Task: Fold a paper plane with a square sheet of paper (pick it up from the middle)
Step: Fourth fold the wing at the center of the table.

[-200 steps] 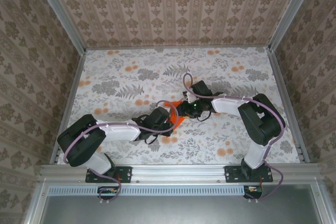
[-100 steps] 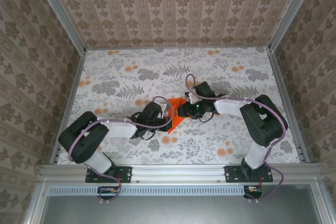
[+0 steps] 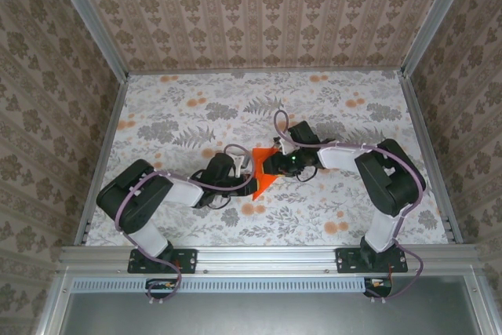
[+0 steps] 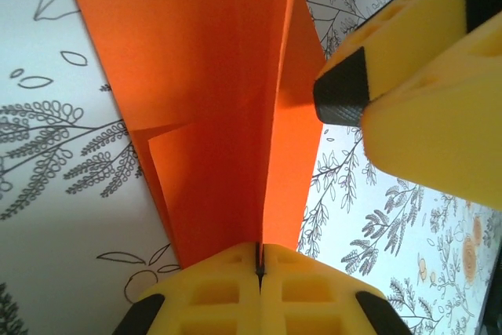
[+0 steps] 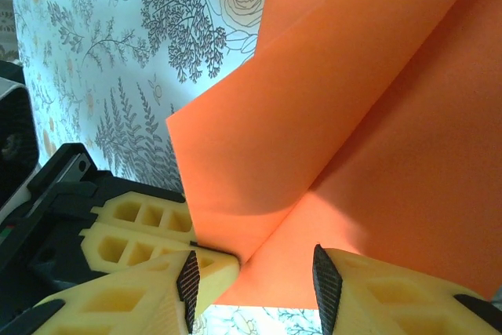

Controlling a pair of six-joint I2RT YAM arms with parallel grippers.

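left gripper [image 4: 259, 263] pinches paper plane [image 4: 223, 76]; right gripper [image 5: 251, 276] straddles it.

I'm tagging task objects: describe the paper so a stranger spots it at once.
On the flower-printed table, look at the centre. The orange paper is there, pinched in the shut left tool, with the open right tool opposite. It is plain, bright and sharply creased, unlike the small pale printed flowers nearby.

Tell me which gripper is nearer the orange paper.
Left: the left gripper is clamped shut on the orange paper, while the right gripper straddles its edge, jaws open.
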